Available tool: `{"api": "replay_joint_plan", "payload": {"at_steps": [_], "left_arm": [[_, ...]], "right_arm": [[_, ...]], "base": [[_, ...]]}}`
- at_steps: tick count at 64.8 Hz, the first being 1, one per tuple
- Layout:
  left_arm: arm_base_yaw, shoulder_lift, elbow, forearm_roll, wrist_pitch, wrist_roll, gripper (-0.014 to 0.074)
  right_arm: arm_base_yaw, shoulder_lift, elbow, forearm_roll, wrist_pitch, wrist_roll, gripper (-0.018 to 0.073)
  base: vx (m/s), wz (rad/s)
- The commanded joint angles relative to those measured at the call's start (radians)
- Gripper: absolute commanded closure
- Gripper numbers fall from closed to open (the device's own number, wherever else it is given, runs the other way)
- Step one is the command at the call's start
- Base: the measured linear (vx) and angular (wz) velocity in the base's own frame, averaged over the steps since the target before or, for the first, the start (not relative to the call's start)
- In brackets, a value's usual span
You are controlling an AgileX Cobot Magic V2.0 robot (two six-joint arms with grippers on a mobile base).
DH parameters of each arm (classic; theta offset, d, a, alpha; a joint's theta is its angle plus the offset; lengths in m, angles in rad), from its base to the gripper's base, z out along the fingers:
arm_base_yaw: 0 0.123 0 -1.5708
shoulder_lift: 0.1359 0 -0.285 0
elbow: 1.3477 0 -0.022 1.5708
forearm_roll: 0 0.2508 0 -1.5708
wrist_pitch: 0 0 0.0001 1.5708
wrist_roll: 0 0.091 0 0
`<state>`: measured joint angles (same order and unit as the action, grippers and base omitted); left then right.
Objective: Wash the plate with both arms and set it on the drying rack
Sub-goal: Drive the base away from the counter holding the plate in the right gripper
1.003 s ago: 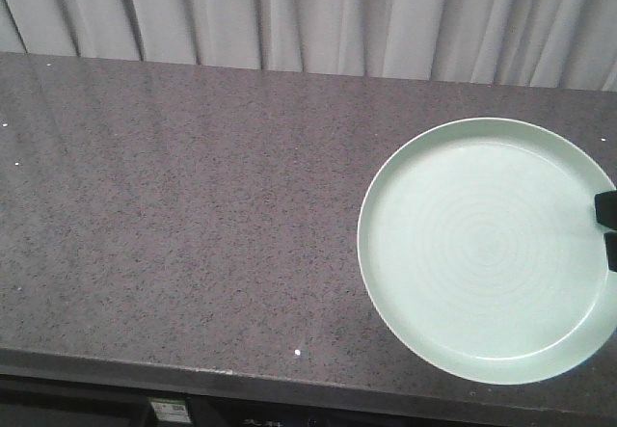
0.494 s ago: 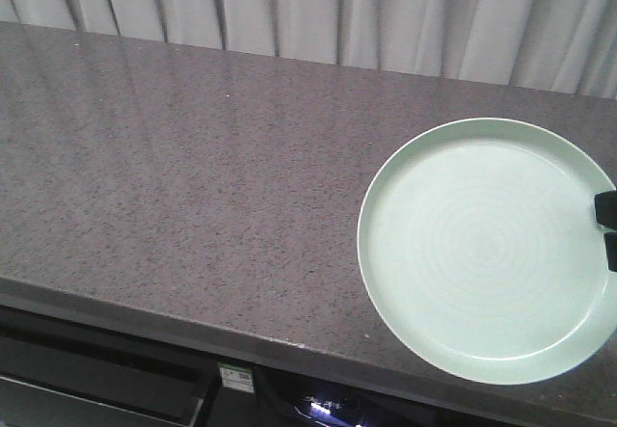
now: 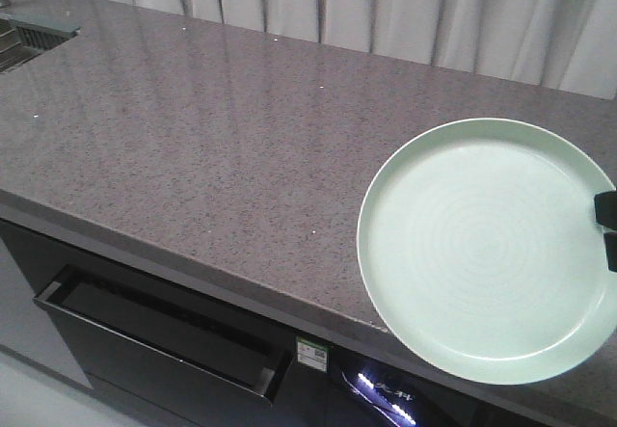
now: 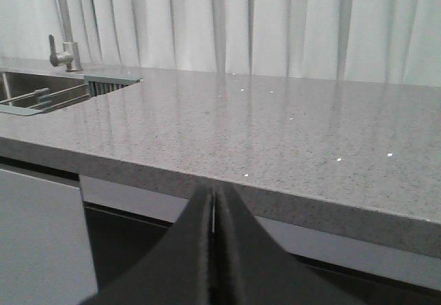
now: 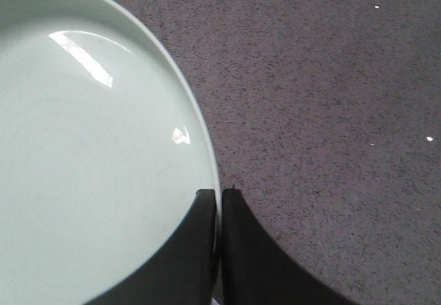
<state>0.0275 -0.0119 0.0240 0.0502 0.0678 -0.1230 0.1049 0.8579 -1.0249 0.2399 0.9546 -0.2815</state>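
The counter has swung beneath the camera, revealing a sink corner, while the right fingers stay clamped on the plate rim over the counter's front edge; left fingers pressed together, empty.

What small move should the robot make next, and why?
Probably carry the plate left toward the sink: the right gripper pinches its rim, the sink lies at the counter's far left, and the left gripper is shut and empty.
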Motion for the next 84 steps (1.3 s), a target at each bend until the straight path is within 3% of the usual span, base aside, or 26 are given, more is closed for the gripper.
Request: {"api": "replay_joint_plan", "payload": {"at_steps": [1, 84], "left_arm": [[-0.007, -0.015, 0.022, -0.008, -0.068, -0.003, 0.0602], [-0.007, -0.015, 0.022, -0.008, -0.068, -0.003, 0.0602]], "right_arm": [[-0.005, -0.006, -0.028, 0.012, -0.065, 0.0, 0.0566], [-0.005, -0.006, -0.028, 0.012, -0.065, 0.0, 0.0566]], "base": [[-0.05, 0.33], [-0.05, 0.33]]}}
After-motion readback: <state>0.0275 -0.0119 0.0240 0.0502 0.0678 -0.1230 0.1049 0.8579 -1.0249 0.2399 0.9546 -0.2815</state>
